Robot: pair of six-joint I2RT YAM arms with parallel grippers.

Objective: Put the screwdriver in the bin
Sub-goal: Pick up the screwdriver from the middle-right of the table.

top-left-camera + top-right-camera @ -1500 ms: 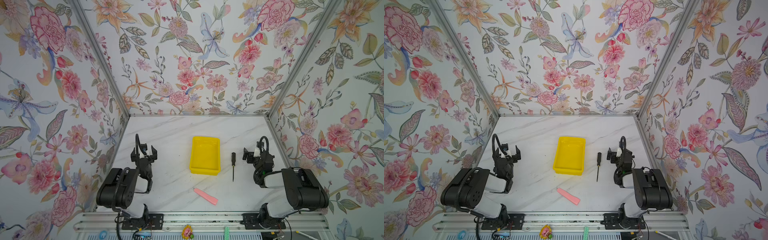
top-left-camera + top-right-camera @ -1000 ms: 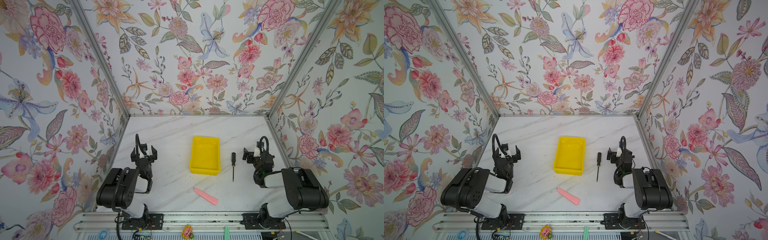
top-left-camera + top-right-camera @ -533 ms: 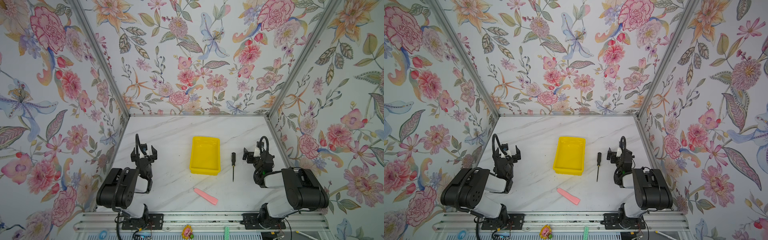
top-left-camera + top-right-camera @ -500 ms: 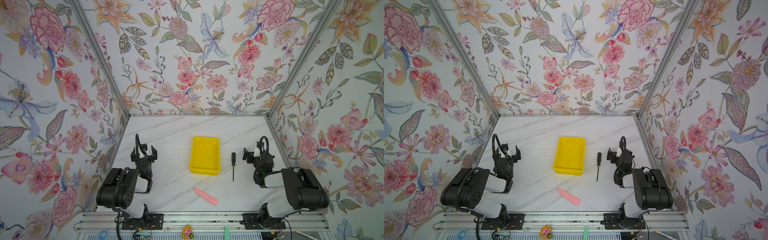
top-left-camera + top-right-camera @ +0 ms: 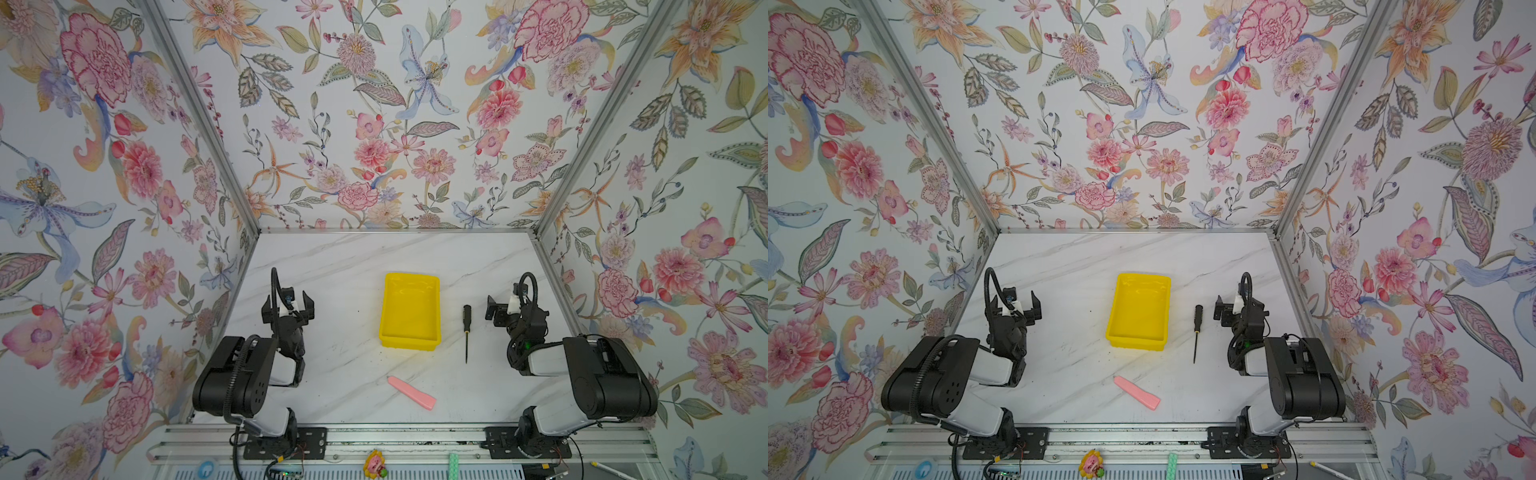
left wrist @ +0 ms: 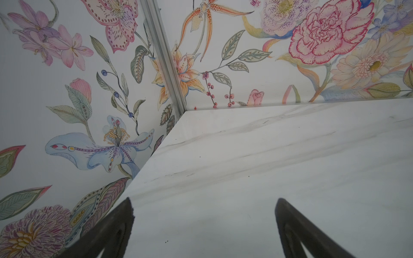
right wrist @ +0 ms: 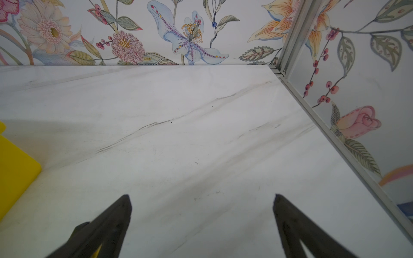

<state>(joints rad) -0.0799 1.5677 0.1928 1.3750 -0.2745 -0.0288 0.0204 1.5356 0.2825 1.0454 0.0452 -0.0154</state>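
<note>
Screwdriver (image 5: 466, 328) lay flat on the counter (image 5: 353, 270) beside the yellow bin (image 5: 408, 341), nearer the right edge, and looked light, thin and stiff, best pinched by its black handle, while both arms' jaws stood spread, empty.

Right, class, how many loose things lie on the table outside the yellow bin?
2. The screwdriver lies beside the bin, apart from it; the pink stick lies nearer the camera. Nothing seems hidden.

Yellow bin (image 5: 409, 309), black-handled screwdriver (image 5: 467, 324)
</note>
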